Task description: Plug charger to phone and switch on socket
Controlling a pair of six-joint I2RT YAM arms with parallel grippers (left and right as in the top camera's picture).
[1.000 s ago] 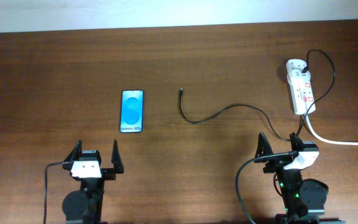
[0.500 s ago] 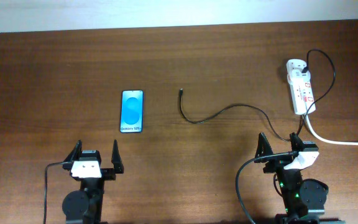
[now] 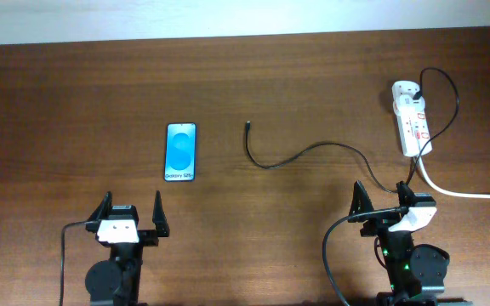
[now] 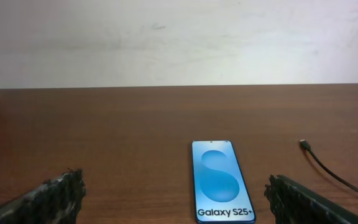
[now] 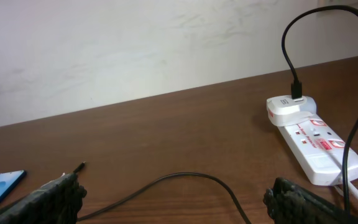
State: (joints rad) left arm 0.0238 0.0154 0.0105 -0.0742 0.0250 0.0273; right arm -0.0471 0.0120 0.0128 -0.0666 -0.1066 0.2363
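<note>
Charger [image 3: 330, 144] lies loose on the wooden surface [image 3: 75, 93], its far end already seated in the white socket [image 3: 412, 118] at your right. From there it curves left to a small plug tip [image 3: 247, 126] that rests between socket and phone [image 3: 181, 152], well apart from both.

Expect it to be light and limp. If you pinch mid-run, the tip will likely droop and swing. Take it on the stiff plug body just behind the tip, which is small and low, so come down squarely.

The phone looks slim and smooth and will probably slide when you push the plug in, so brace it with your other arm.

Your left fingers [image 4: 58, 194] and right fingers [image 5: 51, 196] are both spread wide and hold nothing, near the front edge.
</note>
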